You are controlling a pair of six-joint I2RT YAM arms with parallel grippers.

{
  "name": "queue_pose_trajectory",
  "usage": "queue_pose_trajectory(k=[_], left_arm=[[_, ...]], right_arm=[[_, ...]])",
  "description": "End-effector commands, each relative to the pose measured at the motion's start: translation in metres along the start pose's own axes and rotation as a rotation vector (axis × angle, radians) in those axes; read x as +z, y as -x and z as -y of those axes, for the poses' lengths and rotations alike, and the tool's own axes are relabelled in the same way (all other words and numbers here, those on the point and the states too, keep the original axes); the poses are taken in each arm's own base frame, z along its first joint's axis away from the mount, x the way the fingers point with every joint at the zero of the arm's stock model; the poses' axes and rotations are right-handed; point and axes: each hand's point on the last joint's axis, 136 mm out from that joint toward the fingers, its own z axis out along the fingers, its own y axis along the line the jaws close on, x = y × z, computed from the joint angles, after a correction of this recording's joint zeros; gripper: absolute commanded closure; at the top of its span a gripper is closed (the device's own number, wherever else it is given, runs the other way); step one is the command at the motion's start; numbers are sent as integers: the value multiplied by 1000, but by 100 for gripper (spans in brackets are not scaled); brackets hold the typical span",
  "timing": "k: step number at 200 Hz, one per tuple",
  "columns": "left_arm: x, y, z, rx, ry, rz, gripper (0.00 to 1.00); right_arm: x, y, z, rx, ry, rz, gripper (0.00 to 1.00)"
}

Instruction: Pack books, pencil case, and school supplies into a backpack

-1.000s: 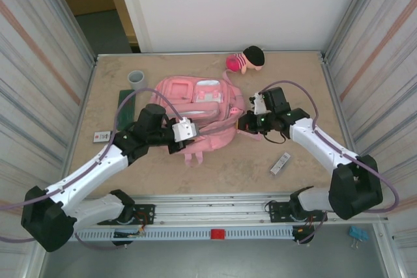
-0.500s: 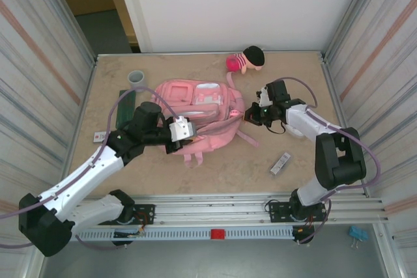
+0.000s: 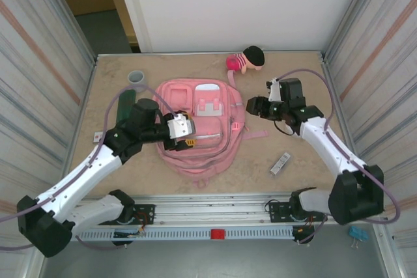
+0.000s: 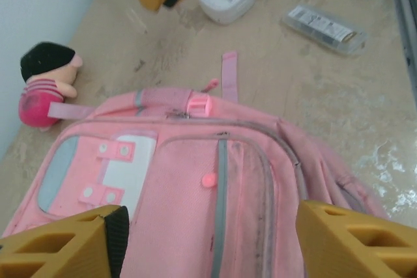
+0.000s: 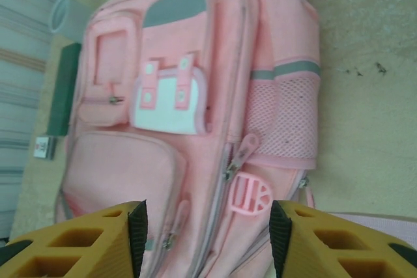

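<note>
Top view: bright, even, diffuse light from above. Shadows on the table are short and soft. The side walls splay outward toward the frame edges, a wide-angle distortion.

Left wrist view: soft overall. Pale glare patches lie on the table at lower right. The left fingers are out of focus.

Right wrist view: the backpack is moderately sharp. The right fingers are blurred.

Pink backpack lying flat, pockets up, under the left pincer, just beside the right pincer, dark green pencil case flat, left of the left pincer, grey-white strip apart, base-side of the right pincer
</note>
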Motion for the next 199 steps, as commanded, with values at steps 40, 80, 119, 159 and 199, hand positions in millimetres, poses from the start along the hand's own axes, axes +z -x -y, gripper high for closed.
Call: queue_pose_trajectory(k=[40, 80, 119, 159, 199], left_arm=[[42, -45, 14, 54, -97, -164, 21], [69, -65, 21, 62, -119, -231, 17], [90, -74, 29, 60, -148, -254, 14], [105, -90, 27, 47, -130, -302, 14], [115, -104, 26, 59, -115, -345, 13]], right_arm=[[2, -35, -5, -56, -1, 11, 46], [7, -48, -5, -51, -1, 3, 45], [10, -53, -6, -60, -4, -2, 45], [12, -54, -8, -63, 2, 3, 44], [13, -55, -9, -68, 10, 5, 44]])
